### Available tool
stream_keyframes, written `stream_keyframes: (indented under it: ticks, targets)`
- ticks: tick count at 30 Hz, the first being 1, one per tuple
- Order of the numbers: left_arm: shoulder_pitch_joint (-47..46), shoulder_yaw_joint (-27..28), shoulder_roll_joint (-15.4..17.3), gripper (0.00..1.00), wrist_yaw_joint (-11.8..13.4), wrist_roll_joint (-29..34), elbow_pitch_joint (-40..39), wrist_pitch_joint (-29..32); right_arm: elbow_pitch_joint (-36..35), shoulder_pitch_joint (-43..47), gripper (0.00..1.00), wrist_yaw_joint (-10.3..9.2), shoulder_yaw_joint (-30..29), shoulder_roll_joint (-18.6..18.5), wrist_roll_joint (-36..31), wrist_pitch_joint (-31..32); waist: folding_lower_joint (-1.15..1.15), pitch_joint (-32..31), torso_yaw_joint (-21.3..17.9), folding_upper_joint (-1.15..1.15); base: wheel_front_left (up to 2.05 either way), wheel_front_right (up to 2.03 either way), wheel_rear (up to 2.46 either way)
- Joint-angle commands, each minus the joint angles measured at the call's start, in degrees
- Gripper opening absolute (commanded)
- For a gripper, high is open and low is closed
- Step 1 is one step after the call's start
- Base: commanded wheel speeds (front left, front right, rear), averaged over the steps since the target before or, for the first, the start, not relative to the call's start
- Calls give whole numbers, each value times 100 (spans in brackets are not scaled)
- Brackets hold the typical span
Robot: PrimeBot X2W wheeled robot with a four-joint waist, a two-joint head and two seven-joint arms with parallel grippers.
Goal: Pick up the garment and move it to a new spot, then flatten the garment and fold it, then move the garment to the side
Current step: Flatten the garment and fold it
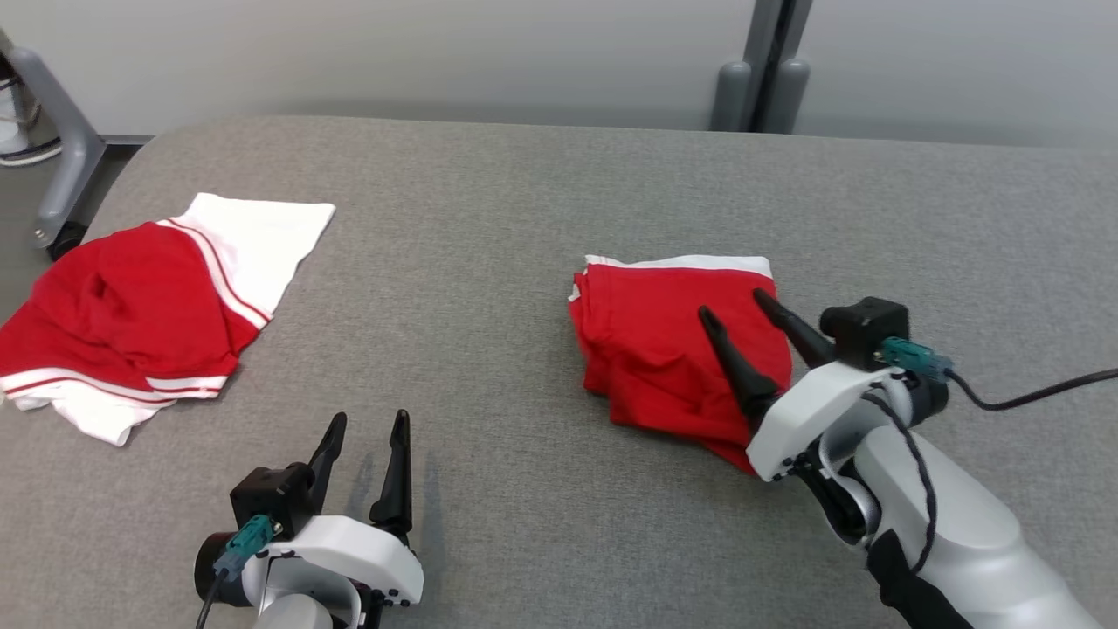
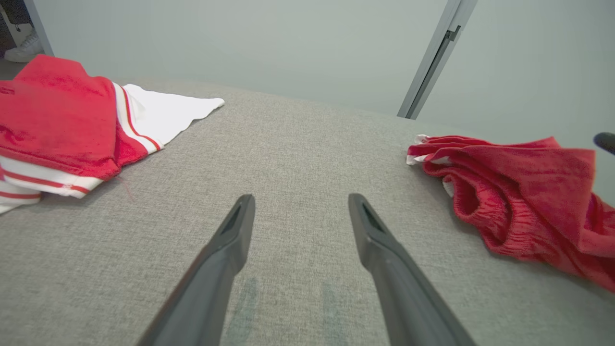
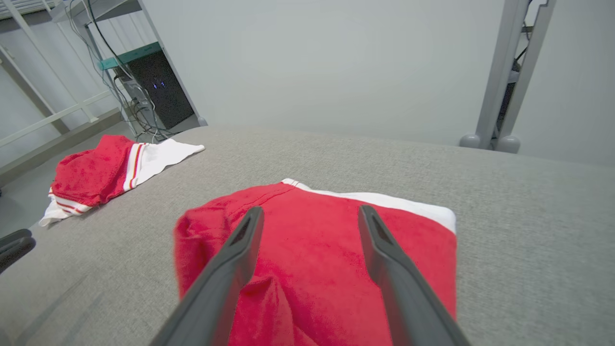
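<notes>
I'm hovering the right hand [image 1: 731,301], fingers spread, over the folded red garment [image 1: 646,341] lying right of centre on the worktop [image 1: 524,218]. Left hand [image 1: 370,416] idling open, near left. Soft, light, floppy: I'm aiming to pinch all layers at the near edge.

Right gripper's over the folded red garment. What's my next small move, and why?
Probably draw the open right gripper back off the folded red garment, toward the near right. Its fingers are spread over the cloth, holding nothing, and the garment looks folded, so moving it aside remains.
</notes>
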Motion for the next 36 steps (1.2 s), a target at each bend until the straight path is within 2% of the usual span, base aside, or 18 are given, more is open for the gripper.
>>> stream_keyframes:
  ticks: [1,5,6,11,18,23,36]
  targets:
    - [-65,47,24,100,16,38,-29,-1,-92,138,100,-1,-140,-86,-70,-35,0,1,-148,0,0,0,0]
    - [-98,143,24,100,38,124,-68,-1,-551,452,100,0,-900,-201,-372,-37,0,-12,-385,0,0,0,0]
    - [-94,193,24,100,48,181,-92,-1,-705,660,100,0,-1305,-229,-580,-35,0,-30,-490,0,0,0,0]
    - [-25,291,23,100,124,452,-207,-1,-1051,1194,100,0,-2412,-152,-1137,-34,0,-77,-689,0,0,0,0]
    - [183,414,22,100,91,653,-183,-1,-1335,1919,100,0,-3343,26,-1745,-34,0,-270,-860,0,0,0,0]
    - [453,577,23,100,42,733,-163,-1,-1329,2330,100,0,-3724,237,-1929,-34,0,-532,-988,0,0,0,0]
    - [979,897,23,100,27,926,-253,0,-1368,2826,100,0,-3720,389,-2377,-35,0,-832,-1095,0,0,0,0]
